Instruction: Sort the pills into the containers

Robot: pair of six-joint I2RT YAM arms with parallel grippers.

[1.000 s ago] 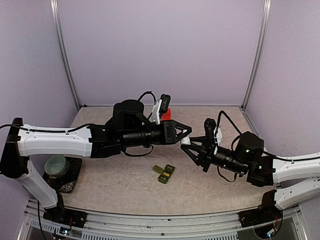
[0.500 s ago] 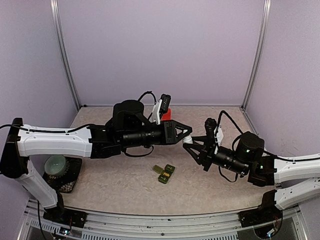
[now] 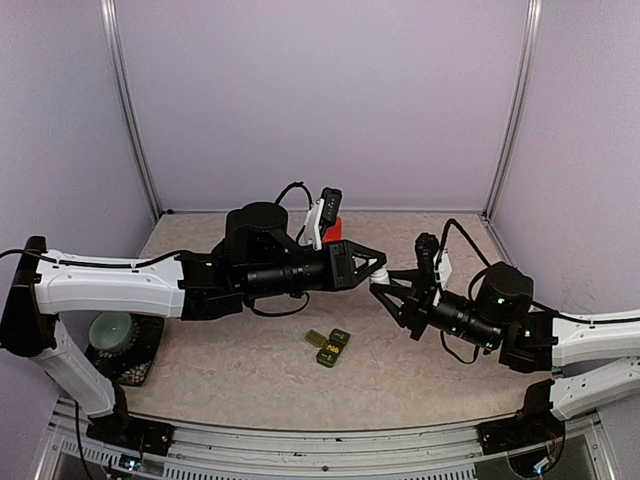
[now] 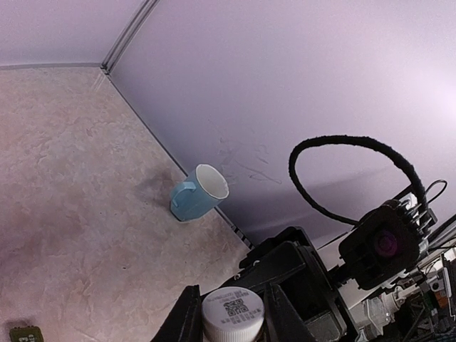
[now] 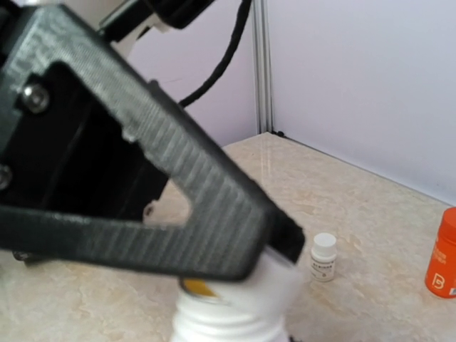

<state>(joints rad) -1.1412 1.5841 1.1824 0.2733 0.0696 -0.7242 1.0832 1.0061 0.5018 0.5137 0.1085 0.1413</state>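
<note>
Opening the pill bottle [image 5: 228, 313] in mid-air: right claw [image 3: 388, 295] grips its body, left claw [image 3: 374, 268] is pinched on the white cap [image 4: 232, 312]. Twist squarely, mouth up, or pills may spill. Containers [image 3: 329, 347] lie on the bench [image 3: 250, 375] below, near-left of both claws, side by side.

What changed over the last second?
The left gripper and right gripper drifted slightly rightward together, the white bottle held between them throughout; nothing newly grasped or released. The green containers and orange bottle stayed put.
</note>
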